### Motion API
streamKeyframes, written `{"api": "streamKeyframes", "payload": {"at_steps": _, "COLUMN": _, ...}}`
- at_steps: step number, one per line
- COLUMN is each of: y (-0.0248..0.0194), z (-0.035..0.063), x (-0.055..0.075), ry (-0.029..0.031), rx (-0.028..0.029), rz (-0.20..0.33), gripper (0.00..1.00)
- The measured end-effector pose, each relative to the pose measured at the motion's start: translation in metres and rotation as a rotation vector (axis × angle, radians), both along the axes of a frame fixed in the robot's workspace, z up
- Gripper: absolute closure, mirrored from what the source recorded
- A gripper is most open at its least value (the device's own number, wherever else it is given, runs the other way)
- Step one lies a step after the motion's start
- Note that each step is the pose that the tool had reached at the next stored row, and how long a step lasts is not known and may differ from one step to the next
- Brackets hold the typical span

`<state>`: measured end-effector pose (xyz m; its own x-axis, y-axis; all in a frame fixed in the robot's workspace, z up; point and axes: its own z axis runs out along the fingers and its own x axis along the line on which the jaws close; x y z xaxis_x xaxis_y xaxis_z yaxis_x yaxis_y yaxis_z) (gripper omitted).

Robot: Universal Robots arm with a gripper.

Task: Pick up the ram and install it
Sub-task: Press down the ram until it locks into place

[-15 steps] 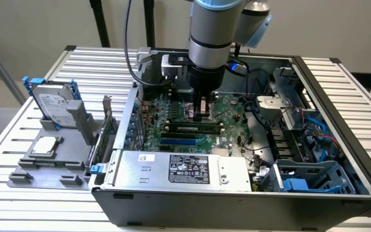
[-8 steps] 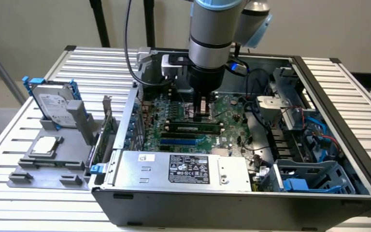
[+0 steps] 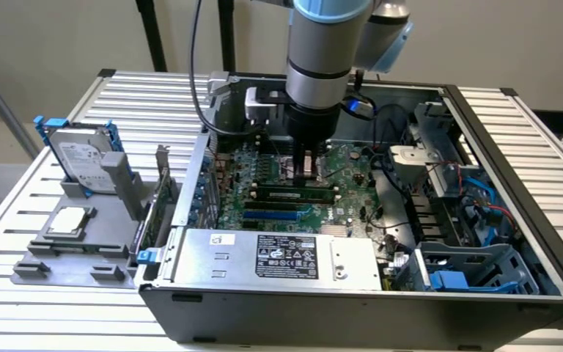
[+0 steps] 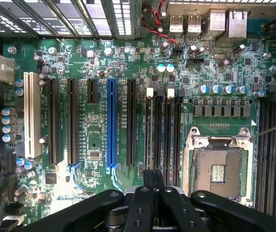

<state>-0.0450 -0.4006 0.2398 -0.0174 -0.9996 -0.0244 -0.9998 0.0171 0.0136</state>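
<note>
Slatted metal table point(image 3: 135, 88) carries an open computer case point(image 3: 360, 315). Inside it, the claw point(image 3: 306, 167) hangs closed, with nothing visible between its fingers. The ram point(image 3: 296, 195) lies along the slots near it, on the power-supply side.

If the closed claw drops lower, it could strike the motherboard point(image 4: 104, 72) or the bare CPU socket point(image 4: 218, 169).

Seen from the wrist, the socket pins sit close beside the claw. The exterior view adds the ram.

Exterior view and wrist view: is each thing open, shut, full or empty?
Computer case: open, side off.
Fingers: shut, holding nothing.
Ram: lying along the memory slots, not held.
Processor socket: empty.
Blue slot: empty.
Hard drive: standing upright in the grey holder.
</note>
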Motion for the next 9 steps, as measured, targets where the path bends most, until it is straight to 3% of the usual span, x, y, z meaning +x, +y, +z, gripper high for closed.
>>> {"api": "streamKeyframes", "payload": {"at_steps": 9, "y": -0.0003, "z": -0.0156, "x": 0.0, "ry": 0.0009, "rx": -0.0018, "rz": 0.0, "gripper": 0.89}}
